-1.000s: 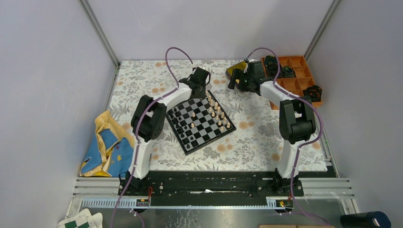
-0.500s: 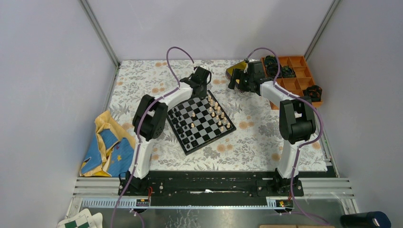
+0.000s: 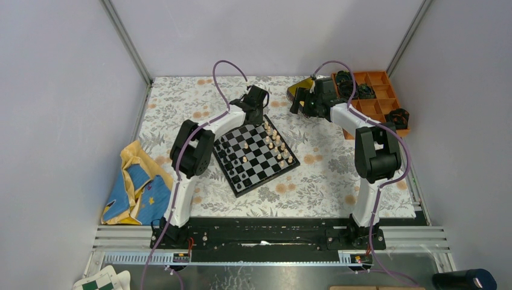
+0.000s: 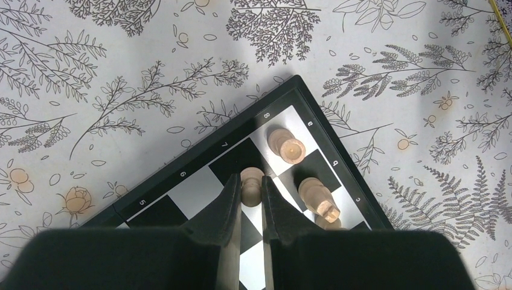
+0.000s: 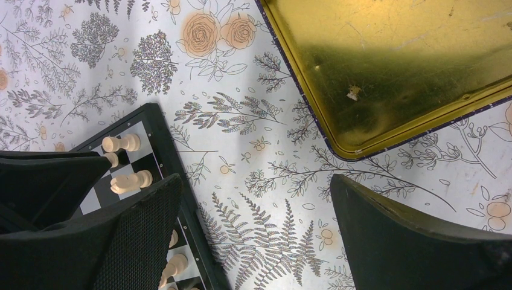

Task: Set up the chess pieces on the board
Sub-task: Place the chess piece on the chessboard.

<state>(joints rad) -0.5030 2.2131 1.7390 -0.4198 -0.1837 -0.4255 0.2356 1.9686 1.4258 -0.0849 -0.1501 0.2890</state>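
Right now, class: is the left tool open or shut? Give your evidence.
Shut on a tan chess piece: the left wrist view shows the left tool with both fingers against its sides.

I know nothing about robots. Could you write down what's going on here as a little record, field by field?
board: checkered, lying askew on the flowered tablecloth
tan pieces: mostly lined along the board's right side
left jaws: closed on one tan piece at the board's far corner
right jaws: wide open, empty, above the tablecloth between board and gold tin
orange tray: far right corner
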